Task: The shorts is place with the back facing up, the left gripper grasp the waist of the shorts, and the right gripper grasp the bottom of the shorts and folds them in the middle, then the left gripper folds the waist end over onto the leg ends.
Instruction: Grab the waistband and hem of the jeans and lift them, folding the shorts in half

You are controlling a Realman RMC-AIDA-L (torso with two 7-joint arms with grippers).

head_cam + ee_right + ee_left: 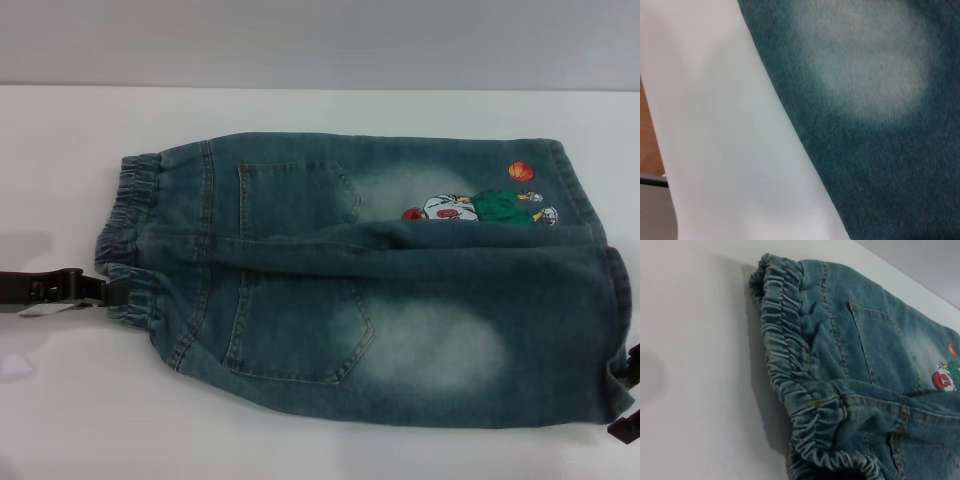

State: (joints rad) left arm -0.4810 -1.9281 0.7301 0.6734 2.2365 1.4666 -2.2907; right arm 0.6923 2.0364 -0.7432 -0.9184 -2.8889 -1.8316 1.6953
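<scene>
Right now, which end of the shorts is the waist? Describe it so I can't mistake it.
On the white table the shorts lie lengthwise. Follow the two back pockets to the robot's left end, where the left gripper sits at the edge. The waist is the puckered elastic band there; the leg ends opposite are flat, beside the cartoon print.

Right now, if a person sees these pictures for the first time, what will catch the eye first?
The faded denim shorts fill the white table, lying back side up with two patch pockets; the gathered waistband points to the robot's left. A small cartoon print with an orange ball sits near the leg hems on the robot's right. The left gripper reaches the waistband, and the right gripper shows only partly at the hem edge.
</scene>
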